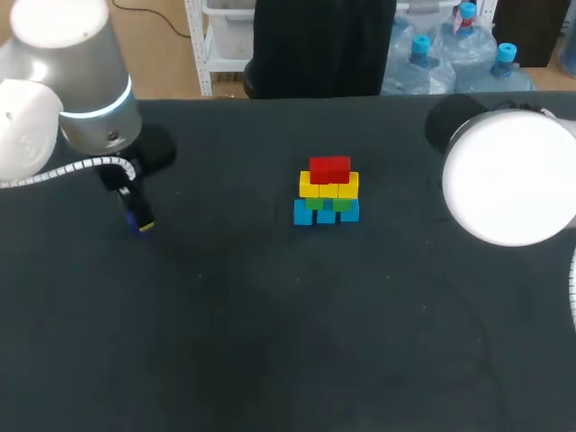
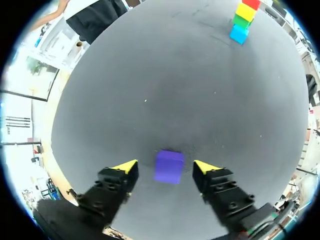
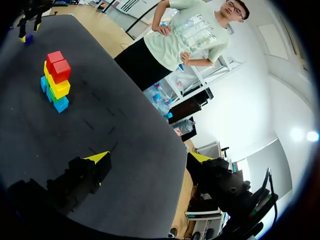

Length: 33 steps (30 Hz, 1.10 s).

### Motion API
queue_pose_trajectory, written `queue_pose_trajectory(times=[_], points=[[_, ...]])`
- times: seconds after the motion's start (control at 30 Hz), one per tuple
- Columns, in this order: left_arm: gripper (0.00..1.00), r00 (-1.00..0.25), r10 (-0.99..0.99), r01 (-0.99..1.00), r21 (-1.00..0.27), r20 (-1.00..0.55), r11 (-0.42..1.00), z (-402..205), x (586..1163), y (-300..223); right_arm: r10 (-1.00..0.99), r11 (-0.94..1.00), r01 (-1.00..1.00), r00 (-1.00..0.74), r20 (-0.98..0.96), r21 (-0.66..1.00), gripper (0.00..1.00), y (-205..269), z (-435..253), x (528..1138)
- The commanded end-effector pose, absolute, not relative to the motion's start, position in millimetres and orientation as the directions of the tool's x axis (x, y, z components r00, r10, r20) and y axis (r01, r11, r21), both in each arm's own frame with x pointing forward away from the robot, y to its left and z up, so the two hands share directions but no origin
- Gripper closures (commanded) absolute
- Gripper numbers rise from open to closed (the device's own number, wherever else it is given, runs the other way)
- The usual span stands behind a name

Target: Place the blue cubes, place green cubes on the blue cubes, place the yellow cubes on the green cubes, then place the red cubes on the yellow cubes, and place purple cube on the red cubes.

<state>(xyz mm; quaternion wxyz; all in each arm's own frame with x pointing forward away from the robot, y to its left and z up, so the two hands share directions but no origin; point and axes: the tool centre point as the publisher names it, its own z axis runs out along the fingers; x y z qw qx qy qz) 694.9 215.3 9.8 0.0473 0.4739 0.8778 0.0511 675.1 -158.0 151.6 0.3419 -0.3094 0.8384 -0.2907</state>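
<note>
A dark grey, matte table [image 1: 270, 360] is being shown, its far edge running straight across. It is being lit softly and evenly from above, and a paler sheen is being caught ahead of the left gripper [image 2: 165, 165]. A few tiny pale specks [image 2: 145, 100] are being shown there. The table's edge is being seen passing beneath the right gripper [image 3: 147, 156].

I'm seeing plain blue cubes [image 1: 304, 212], green cubes [image 1: 315, 203], yellow cubes [image 1: 328, 187], red cubes [image 1: 329, 168], a purple cube [image 2: 168, 166], and a dark grey counter [image 1: 270, 324].
</note>
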Motion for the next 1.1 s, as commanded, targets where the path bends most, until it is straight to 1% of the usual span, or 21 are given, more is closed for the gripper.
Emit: queue_pose_trajectory(times=[0.03,0.37,0.57,0.93,1.1], points=[[1.0,-0.54,0.841,0.832,0.125,-0.036,0.54,8.8,693.4,216.5,-0.718,0.64,-0.319,-0.573,-0.396,-0.699,0.0,-158.9,151.1,674.9],[1.0,-0.527,0.849,0.846,0.078,-0.031,0.528,-2.9,686.7,215.7,-0.718,0.64,-0.319,-0.573,-0.396,-0.699,0.0,-158.9,151.1,674.9],[1.0,-0.538,0.842,0.838,0.09,-0.039,0.539,-1.8,688.9,213.2,-0.718,0.64,-0.319,-0.573,-0.396,-0.699,0.0,-158.9,151.1,674.9],[1.0,-0.44,0.893,0.888,0.104,-0.092,0.448,27.6,687.4,160.0,-0.718,0.64,-0.319,-0.573,-0.396,-0.699,0.0,-158.9,151.1,674.9],[1.0,-0.348,0.935,0.927,0.125,-0.066,0.354,50.2,688.3,142.0,-0.718,0.64,-0.319,-0.573,-0.396,-0.699,0.0,-158.9,151.1,674.9]])
